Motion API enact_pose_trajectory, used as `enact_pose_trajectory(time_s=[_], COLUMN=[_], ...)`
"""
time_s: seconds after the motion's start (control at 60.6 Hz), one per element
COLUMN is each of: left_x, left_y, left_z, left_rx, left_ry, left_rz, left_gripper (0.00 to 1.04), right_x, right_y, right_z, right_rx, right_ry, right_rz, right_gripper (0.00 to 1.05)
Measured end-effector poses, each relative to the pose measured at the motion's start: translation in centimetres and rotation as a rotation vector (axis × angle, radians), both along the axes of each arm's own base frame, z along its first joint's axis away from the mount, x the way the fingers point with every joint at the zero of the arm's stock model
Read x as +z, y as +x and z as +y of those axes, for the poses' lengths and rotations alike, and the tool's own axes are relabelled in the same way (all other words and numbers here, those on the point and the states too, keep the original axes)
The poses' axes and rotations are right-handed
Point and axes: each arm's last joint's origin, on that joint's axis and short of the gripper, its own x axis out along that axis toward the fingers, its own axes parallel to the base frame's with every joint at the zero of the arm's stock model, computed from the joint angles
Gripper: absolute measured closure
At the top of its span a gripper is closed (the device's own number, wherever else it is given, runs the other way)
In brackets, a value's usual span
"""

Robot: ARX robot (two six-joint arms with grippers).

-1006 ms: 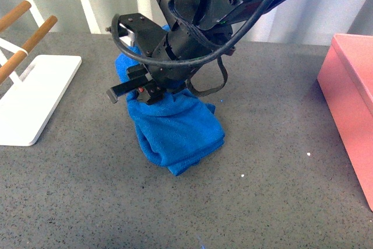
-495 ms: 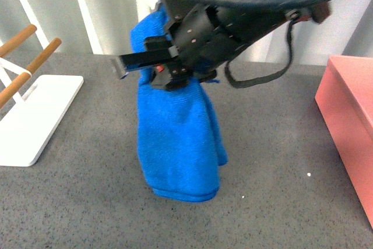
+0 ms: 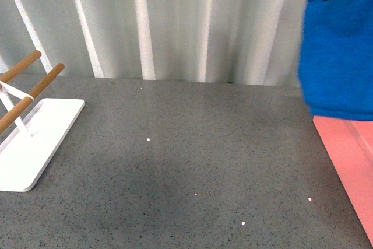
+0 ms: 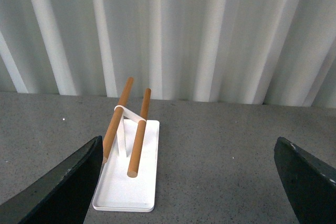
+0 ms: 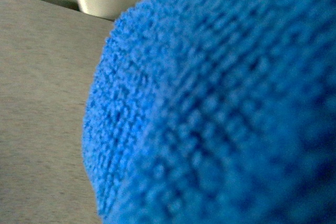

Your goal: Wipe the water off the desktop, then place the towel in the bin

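The blue towel (image 3: 341, 45) hangs in the air at the right edge of the front view, its lower hem just above the pink bin (image 3: 349, 161). My right gripper is shut on the towel; only a dark bit of it shows at the top right, and its fingers are hidden. In the right wrist view the towel (image 5: 220, 108) fills about the right two thirds of the picture. The dark grey speckled desktop (image 3: 175, 167) lies bare below. My left gripper (image 4: 191, 182) is open over the desktop, its dark fingers (image 4: 63, 187) spread wide with nothing between them.
A flat white tray with two wooden rods (image 3: 29, 138) stands at the left of the desktop, and the tray (image 4: 128, 174) also lies ahead of my left gripper. A white corrugated wall (image 3: 175, 21) closes the back.
My right arm has lifted the towel off the desktop and carried it up and to the right, from the middle of the view to above the bin. The spot where it lay is uncovered.
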Motion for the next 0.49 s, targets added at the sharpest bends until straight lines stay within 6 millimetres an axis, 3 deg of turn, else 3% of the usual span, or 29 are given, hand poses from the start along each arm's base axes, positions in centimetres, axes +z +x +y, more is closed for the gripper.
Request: enact_pose_trajectory(time_s=[0.247,0.495], left_x=[0.0,0.0], left_y=[0.0,0.0], left_z=[0.0,0.0], left_rx=[0.000,0.000], left_ry=[0.000,0.000], left_rz=[0.000,0.000], left_gripper=[0.07,0.07], right_x=[-0.2,-2.7], right_y=[-0.4,-0.4], right_z=[-4.7,-8.6], right_rx=[-0.109,-0.179], right_ry=[-0.017,-0.006], right_rz=[0.065,0.112], right_gripper=[0.98,0.98])
